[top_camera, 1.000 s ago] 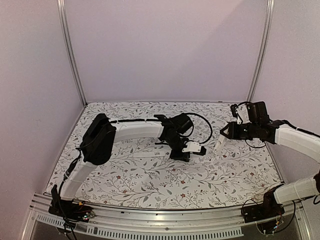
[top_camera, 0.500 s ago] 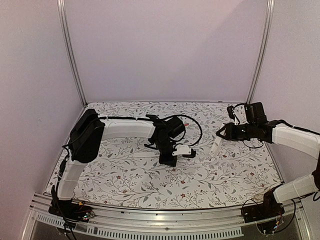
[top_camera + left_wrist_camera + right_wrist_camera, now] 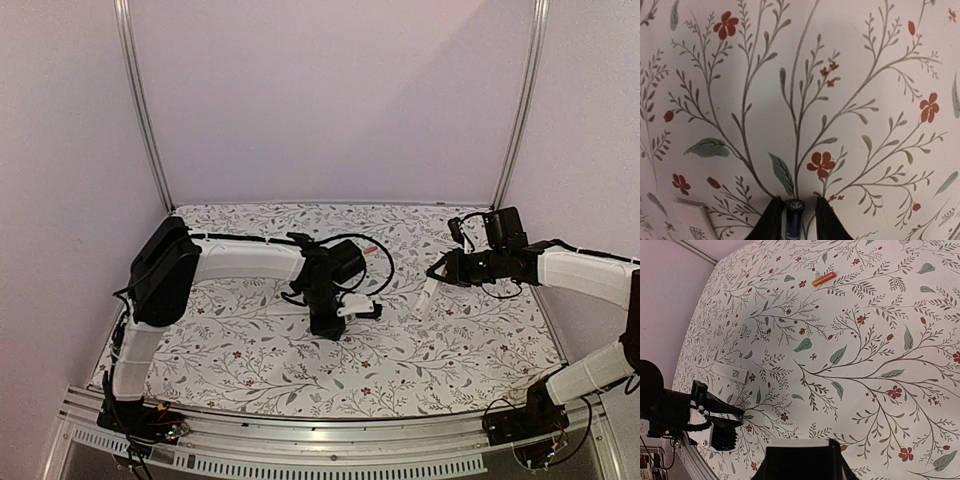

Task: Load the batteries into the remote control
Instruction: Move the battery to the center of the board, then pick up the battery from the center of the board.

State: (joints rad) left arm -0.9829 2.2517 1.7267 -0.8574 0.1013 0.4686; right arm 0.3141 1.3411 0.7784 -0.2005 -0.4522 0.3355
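This is a robot test cell in a lab. Plain pale panels (image 3: 330, 100) in aluminium posts (image 3: 140, 110) enclose a floral-covered worktop (image 3: 250, 360). The left arm (image 3: 250, 258) and right arm (image 3: 590, 272) are bolted to a slotted aluminium rail (image 3: 300, 425) at the worktop's near edge.

Blue battery (image 3: 794, 220) pinched end-on, orange-red battery (image 3: 823, 278) lying loose, white remote (image 3: 427, 292) seemingly held tilted.

Left arm (image 3: 250, 258) lies across the left and centre of the tabletop (image 3: 450, 360), blocking any pass there. Its pincer (image 3: 326, 328), closed on the blue battery (image 3: 794, 220), hangs low at centre. Right pincer (image 3: 437, 272) grips the remote control (image 3: 427, 295), which slants down right of centre. We see an open lane between the two. Loose bits: orange battery (image 3: 823, 278) upper centre, white flat piece (image 3: 732, 372) near the left pincer. Lower strip is open.
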